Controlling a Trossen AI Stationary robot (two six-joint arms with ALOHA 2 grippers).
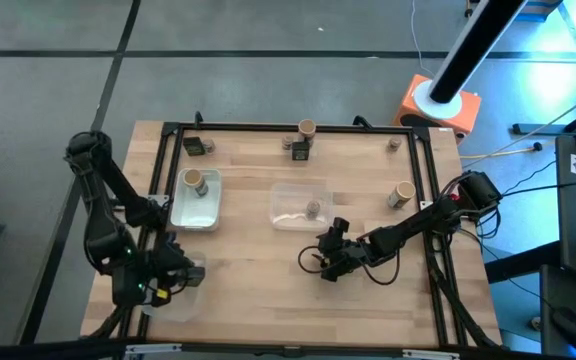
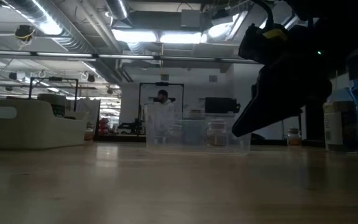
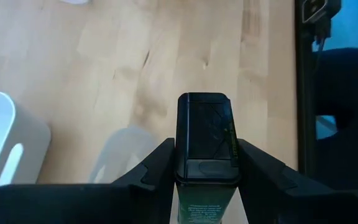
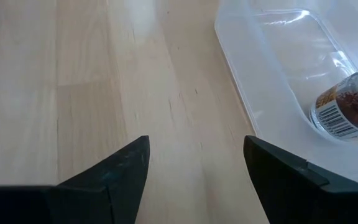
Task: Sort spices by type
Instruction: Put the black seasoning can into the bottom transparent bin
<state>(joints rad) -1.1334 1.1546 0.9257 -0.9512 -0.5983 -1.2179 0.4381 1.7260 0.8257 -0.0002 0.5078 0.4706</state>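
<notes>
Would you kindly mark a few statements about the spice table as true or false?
1. The left pincer grips a dark rectangular packet. True.
2. The right pincer holds a jar. False: its fingers stand apart over bare wood, holding nothing.
3. The clear tray in the middle of the table holds one small jar. True.
4. The white tray on the left holds two dark packets. False: it holds one tan-topped jar.
5. A tan-topped jar stands at the table's far edge. True.
</notes>
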